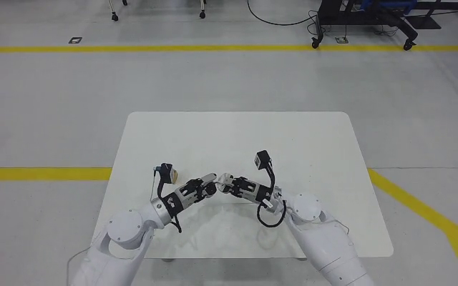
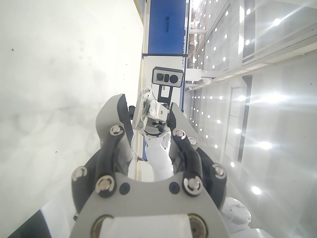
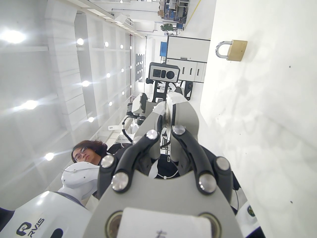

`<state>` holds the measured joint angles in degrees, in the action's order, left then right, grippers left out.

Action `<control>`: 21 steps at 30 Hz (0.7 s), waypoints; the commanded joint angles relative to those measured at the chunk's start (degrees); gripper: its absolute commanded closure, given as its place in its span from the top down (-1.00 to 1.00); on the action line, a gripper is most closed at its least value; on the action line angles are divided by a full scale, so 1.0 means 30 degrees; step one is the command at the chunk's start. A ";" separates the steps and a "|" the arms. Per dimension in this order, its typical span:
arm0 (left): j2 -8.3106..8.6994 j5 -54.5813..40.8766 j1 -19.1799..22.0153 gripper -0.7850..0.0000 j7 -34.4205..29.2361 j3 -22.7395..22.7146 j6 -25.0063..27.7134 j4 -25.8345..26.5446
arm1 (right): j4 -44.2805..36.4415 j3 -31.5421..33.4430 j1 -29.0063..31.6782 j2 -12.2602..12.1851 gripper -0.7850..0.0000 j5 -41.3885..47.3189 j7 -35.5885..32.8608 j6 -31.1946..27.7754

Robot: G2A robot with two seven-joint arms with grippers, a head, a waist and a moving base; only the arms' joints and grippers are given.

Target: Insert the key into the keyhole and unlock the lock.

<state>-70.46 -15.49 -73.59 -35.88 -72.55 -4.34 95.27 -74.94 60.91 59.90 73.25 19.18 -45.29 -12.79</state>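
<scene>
Right tool (image 3: 165, 105) pinching thin key (image 3: 169, 119); boxy brass padlock (image 3: 236, 50) apart

There is one table (image 1: 322, 143). On it lies one brass padlock (image 3: 232, 50) with one steel shackle, toward the table's left edge. There are two grippers above the table's front half: one left gripper (image 2: 148, 105) and one right gripper (image 3: 167, 105). One key (image 3: 169, 117), seen edge-on, is pinched between the right gripper's two fingers.
</scene>
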 commanded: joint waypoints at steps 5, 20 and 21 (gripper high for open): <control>0.0023 -0.0061 -0.0120 -0.36 0.0059 0.0057 0.0115 -0.0064 | 0.0191 -0.0169 -0.0191 0.0034 -1.00 0.0019 -0.0375 0.0176; 0.0104 0.0841 0.0087 -1.00 0.0189 0.0322 0.0254 -0.0239 | 0.0338 -0.0197 -0.0355 0.0065 -0.67 -0.0097 -0.0333 0.0198; 0.0109 0.0868 0.0071 -1.00 0.0218 0.0325 0.0269 -0.0243 | 0.0335 -0.0194 -0.0364 0.0064 -0.39 -0.0111 -0.0352 0.0204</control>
<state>-70.15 -13.02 -73.32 -35.38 -71.57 -3.61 94.56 -73.92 60.33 58.85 73.45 18.94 -46.28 -12.19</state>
